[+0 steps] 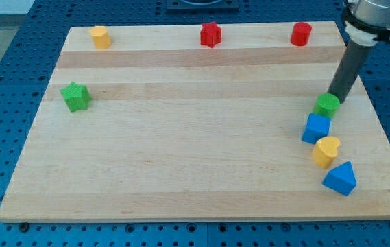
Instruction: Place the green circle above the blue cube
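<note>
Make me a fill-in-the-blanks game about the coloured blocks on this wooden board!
1. My tip touches the green ____ at the view's right.
2. The block just below the green circle is the ____ cube.
3. The yellow heart lies between the blue cube and the blue ____.
4. The green star sits alone at the view's ____.

Missing words: circle; blue; triangle; left
</note>
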`<state>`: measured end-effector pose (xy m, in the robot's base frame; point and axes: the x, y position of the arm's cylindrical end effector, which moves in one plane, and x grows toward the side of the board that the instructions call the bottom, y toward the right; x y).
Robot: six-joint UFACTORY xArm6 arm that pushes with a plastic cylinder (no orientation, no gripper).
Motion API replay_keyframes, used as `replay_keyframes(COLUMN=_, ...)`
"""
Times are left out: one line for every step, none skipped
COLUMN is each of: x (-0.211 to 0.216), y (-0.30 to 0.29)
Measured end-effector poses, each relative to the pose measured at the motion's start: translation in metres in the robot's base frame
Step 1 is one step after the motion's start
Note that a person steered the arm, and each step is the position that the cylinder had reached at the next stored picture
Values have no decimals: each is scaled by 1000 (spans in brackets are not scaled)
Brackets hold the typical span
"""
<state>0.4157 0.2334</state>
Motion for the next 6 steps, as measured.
replay_keyframes(x=1, y=18)
replay_keyframes(x=10, y=32)
replay_keyframes(x=17, y=33)
replay_keyframes(x=17, y=23)
replay_keyframes(x=17, y=5)
replay_keyframes(x=17, y=-10)
